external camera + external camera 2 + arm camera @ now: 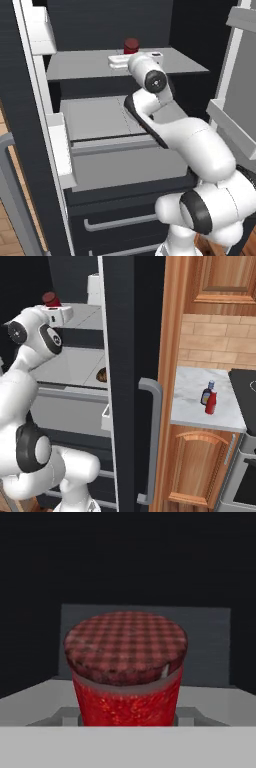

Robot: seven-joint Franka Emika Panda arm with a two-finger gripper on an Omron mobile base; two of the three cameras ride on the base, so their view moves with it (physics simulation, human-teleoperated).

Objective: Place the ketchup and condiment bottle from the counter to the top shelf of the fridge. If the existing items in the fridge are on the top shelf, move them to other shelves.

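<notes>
Tool (131, 56) reaches onto the fridge's (122, 356) top shelf (180, 62), seemingly going for the red can (126, 669) to clear room, while ketchup (211, 402) and condiment bottle (206, 394) wait on the surface (192, 406).

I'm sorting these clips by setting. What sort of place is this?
A simulated home kitchen, most likely: an open tall black fridge with light-grey shelves, a white-grey marbled counter over wooden cabinets, and a black stovetop beside it.

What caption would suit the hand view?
Gripper lined up in front of the red can on the fridge's top shelf.
</notes>
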